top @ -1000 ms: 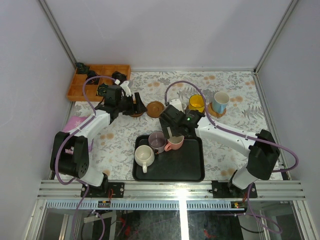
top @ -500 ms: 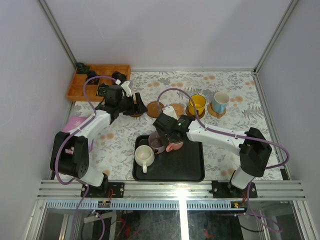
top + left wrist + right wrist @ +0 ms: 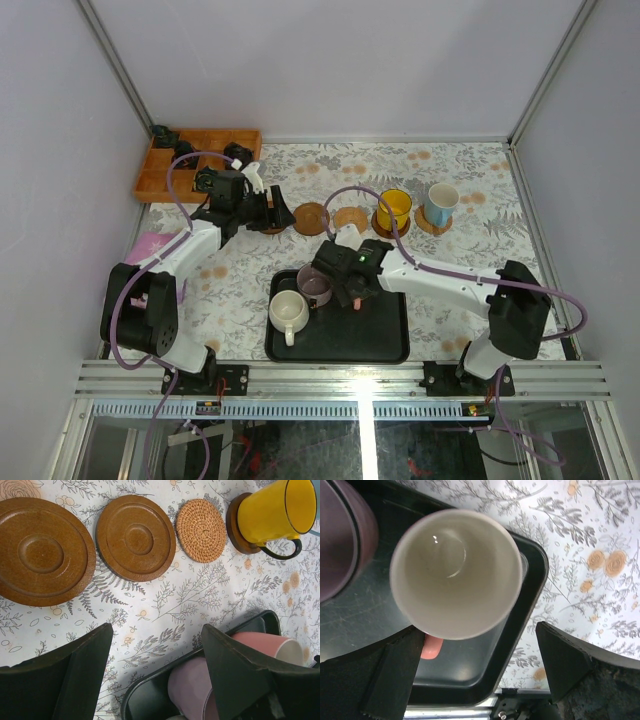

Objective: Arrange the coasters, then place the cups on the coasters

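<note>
A black rectangular tray [image 3: 385, 345] lies at 6 o'clock on the floral tablecloth [image 3: 480, 170]. Three handled mugs are held in its 10 o'clock part. A cream-white mug [image 3: 288, 310] stands upright. A mauve-purple mug [image 3: 315, 283] is at 1 o'clock of it. A pink mug [image 3: 455, 572] is just beside the mauve one at 3 o'clock, upright, with its pale inside showing. At 10 o'clock of the table an orange wooden compartment box [image 3: 150, 185] is set, with small black objects in it.

Beyond the tray a row runs from 9 towards 3 o'clock. It is made up of:
- a large brown wooden disc [image 3: 45, 552];
- a second brown wooden disc [image 3: 135, 537] just beside it;
- a tan woven round coaster [image 3: 201, 530];
- a yellow mug [image 3: 272, 510] standing on a dark brown coaster [image 3: 234, 522];
- a light blue mug [image 3: 440, 203] standing on a tan coaster [image 3: 430, 224].

The left gripper [image 3: 157, 632] is held above the cloth near the two wooden discs, with its jaws apart and nothing between them. The right gripper [image 3: 480, 630] is lowered over the pink mug. Its jaws are spread wide, with the mug not yet between them. The handle lies just beside one finger, and contact cannot be told.
</note>
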`<action>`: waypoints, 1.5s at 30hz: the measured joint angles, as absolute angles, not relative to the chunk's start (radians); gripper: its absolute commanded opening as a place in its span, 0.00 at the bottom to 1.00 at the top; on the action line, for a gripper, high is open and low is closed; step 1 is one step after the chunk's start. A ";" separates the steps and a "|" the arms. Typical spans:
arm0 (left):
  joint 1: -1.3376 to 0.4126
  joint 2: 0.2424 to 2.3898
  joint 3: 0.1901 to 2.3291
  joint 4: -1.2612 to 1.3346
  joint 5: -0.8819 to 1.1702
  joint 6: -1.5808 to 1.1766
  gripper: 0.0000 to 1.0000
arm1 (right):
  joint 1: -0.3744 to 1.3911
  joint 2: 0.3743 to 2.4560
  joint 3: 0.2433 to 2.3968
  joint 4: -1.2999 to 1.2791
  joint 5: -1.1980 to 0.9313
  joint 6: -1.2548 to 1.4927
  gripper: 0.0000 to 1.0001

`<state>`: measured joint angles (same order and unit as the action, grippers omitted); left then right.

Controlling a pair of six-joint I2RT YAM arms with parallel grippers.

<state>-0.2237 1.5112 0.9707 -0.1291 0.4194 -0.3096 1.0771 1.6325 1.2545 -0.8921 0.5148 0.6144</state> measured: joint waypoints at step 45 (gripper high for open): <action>-0.236 1.511 0.970 -0.130 0.422 -0.316 0.73 | 1.081 1.503 0.936 -0.570 0.351 0.721 0.00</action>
<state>-0.2359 1.5112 0.9703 -0.1295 0.4217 -0.3161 1.0809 1.5028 0.9363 -0.5697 0.3511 0.7208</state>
